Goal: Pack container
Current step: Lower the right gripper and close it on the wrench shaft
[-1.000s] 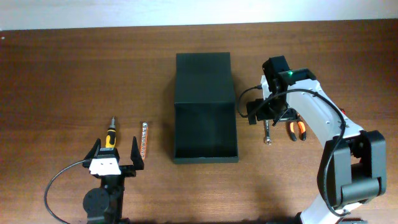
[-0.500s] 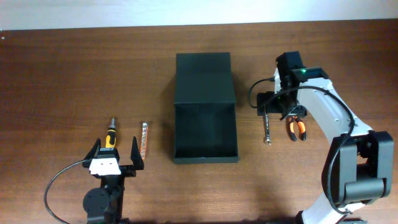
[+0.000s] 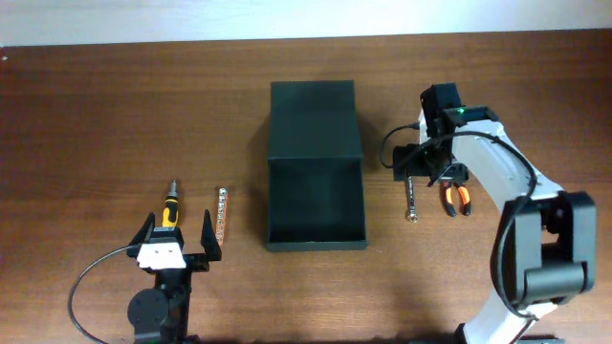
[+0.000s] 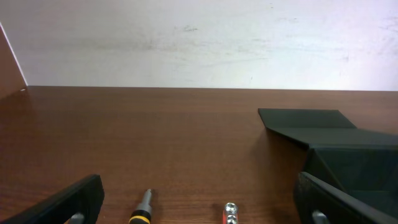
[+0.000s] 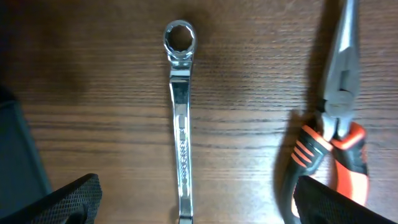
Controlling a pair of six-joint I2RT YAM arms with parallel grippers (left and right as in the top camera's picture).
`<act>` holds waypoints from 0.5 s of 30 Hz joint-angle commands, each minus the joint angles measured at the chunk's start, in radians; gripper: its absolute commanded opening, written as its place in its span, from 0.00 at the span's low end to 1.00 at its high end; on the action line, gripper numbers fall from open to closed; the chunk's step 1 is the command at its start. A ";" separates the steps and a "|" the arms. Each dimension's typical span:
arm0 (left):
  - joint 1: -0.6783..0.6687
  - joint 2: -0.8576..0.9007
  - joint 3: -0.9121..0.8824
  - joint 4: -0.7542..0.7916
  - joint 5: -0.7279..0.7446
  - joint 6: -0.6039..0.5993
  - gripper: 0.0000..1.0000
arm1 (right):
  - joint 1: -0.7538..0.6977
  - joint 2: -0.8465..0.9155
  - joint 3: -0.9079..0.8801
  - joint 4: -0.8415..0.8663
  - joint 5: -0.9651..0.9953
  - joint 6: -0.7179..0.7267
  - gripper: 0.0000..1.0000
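hovering over the wrench (image 5: pixel 180 124), r tool (image 3: pixel 424 164) is wide open w/ nothing held, prob lined up to grab it. l tool (image 3: pixel 179 229) likewise open, empty. container (image 3: pixel 316 191) sits centre of worktop (image 3: pixel 96 115), lid back for loading.

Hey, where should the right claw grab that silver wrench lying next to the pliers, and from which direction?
Grip the wrench mid-shank, right claw coming straight down, one finger each side. It lies flat, the shank slim and straight, with bare wood between it and the pliers.
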 commanded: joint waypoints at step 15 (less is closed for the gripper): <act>0.006 -0.007 -0.002 -0.006 0.011 0.005 0.99 | 0.005 0.164 -0.008 0.019 0.000 -0.006 0.99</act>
